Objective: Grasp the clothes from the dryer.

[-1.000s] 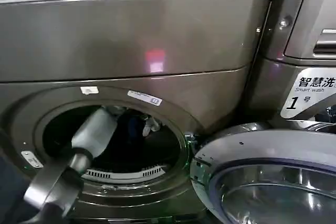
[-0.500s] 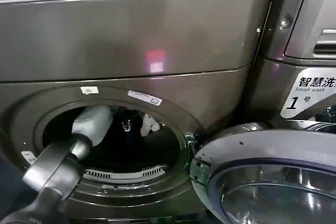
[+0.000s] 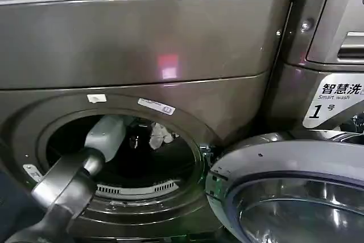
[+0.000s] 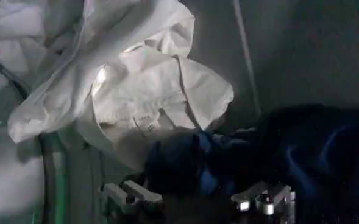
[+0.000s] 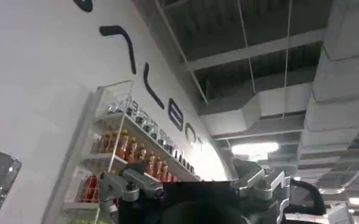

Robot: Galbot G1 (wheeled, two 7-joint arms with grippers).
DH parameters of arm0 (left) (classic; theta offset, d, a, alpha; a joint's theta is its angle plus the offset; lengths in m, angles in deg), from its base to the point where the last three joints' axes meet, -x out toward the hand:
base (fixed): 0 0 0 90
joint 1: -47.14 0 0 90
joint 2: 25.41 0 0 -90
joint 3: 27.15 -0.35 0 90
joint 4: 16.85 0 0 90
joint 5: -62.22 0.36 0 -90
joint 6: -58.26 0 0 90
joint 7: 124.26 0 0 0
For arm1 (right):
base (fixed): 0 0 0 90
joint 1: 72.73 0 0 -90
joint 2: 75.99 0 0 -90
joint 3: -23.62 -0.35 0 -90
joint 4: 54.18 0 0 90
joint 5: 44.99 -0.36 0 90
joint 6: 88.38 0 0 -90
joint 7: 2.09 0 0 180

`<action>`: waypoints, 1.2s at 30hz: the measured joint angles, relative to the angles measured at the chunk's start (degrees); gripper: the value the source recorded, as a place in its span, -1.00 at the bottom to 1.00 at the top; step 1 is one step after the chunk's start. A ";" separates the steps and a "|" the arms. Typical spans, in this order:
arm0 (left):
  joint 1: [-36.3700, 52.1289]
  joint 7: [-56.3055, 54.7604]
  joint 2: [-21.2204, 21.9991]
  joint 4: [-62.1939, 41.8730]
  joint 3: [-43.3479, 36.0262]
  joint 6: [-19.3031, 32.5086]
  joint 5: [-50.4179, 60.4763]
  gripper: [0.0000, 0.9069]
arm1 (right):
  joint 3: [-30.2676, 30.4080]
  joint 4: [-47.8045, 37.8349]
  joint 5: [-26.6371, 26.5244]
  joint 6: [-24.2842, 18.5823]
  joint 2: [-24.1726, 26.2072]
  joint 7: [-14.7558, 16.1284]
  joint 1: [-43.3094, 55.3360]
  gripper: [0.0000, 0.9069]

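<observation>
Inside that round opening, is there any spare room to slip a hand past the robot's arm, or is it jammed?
The left arm fills the upper left of the dryer porthole. Free room lies to its right and below, bordered by the door ring and the drum's lower lip. Deep inside it is crowded: the left pincer, open, sits right at the clothes.

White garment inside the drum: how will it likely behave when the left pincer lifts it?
The white garment lies crumpled in soft folds, so it will probably drape limply. It overlaps the navy garment, so that may drag along. The open left pincer should get grip on its creases.
</observation>
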 measured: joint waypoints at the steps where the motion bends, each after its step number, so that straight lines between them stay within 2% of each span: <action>1: 0.10 0.02 -0.04 -0.06 -0.07 0.03 0.05 -1.00 | 0.00 0.01 0.02 -0.02 -0.01 0.00 -0.02 1.00; 17: -0.03 -1.27 -0.82 0.95 2.19 -0.20 -1.14 -1.00 | -0.18 0.16 0.14 -0.10 -0.39 -0.09 -0.26 1.00; 28: -5.48 -11.97 -2.14 8.61 17.20 -2.75 -9.84 -1.00 | 0.31 0.32 0.40 -0.15 -0.33 -0.27 0.10 1.00; 36: -13.46 -23.41 -1.40 20.18 28.10 -4.27 -20.27 -1.00 | 0.31 0.41 0.47 -0.29 -0.50 -0.48 -0.03 1.00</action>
